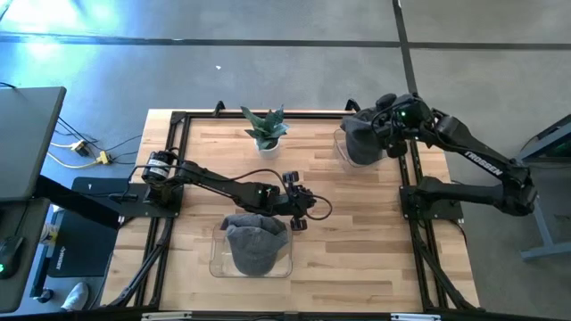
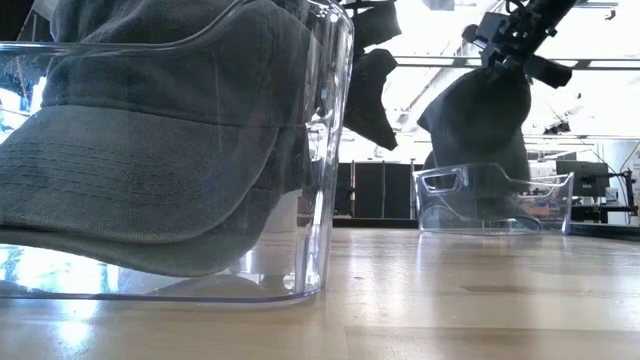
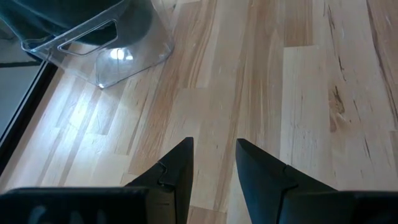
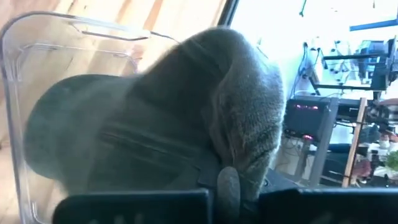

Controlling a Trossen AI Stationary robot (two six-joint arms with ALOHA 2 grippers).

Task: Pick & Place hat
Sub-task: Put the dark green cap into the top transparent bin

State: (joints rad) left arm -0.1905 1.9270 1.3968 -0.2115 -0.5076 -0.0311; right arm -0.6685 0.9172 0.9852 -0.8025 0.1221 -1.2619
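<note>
Right end effector (image 1: 385,134) pinches the dark hat (image 1: 361,140) by its crown, so it hangs over the far clear bin (image 2: 495,200) for a drop-in. Left end effector (image 3: 214,165), narrowly parted and empty, idles above the surface (image 3: 298,93) beside the near bin (image 1: 219,260) holding a grey cap (image 1: 254,245).

Two hats: one grey hat (image 1: 253,246) in the near bin (image 1: 217,262), one dark hat (image 1: 361,141) over the far bin (image 1: 340,148). Two clear bins in all. One potted plant (image 1: 266,128). Two robot arms, each with one gripper: the left gripper (image 1: 302,212) and the right gripper (image 1: 389,134). One wooden table (image 1: 357,241).
</note>
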